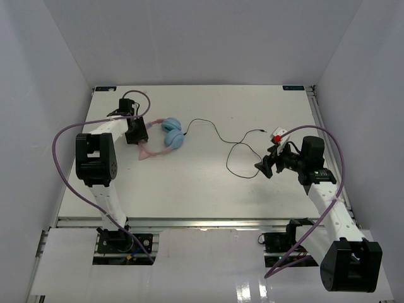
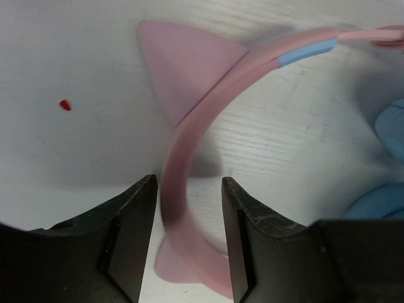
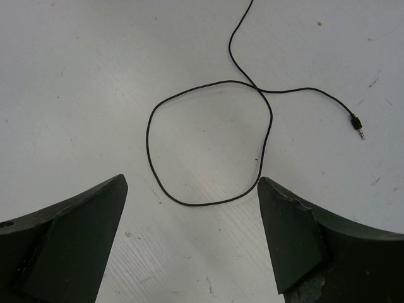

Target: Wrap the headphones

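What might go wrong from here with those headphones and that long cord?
1. The left gripper straddles the pink headband near a cat ear, not yet pinching; the smooth band may slip or twist out.
2. The right gripper hangs open above a crossed loop in the thin black cord; flat on the table, it may be missed, or the loop may tighten into a knot.

Left gripper [image 2: 189, 189] jaws narrow (not shut), right gripper [image 3: 192, 183] jaws wide apart.
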`<state>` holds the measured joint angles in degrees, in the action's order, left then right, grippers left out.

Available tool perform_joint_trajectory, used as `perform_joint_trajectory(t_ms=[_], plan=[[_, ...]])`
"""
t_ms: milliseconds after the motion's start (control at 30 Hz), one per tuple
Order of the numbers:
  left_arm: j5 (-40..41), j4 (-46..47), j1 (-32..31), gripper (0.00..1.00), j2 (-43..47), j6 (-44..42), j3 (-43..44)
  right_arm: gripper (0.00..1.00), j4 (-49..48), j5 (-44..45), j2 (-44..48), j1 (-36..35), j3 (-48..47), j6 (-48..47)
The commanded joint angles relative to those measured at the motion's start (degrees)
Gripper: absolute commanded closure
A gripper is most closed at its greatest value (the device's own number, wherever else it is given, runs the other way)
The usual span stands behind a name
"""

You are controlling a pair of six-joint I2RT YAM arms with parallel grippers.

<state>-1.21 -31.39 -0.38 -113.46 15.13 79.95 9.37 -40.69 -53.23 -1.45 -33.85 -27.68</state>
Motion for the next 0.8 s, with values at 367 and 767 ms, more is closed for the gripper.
perform_joint_trajectory(t_ms=[367,767], plan=[[3.0,0.6,-3.7,0.86,-2.0,-1.8,1.0,0.1,-0.5,-1.0,0.4,0.8,-0.2,-0.8],[-6.4,2.6,-3.7,1.0,15.7,2.9,-6.5,0.1,13.2,-22.7,2.7,0.8,-0.1,-19.4]])
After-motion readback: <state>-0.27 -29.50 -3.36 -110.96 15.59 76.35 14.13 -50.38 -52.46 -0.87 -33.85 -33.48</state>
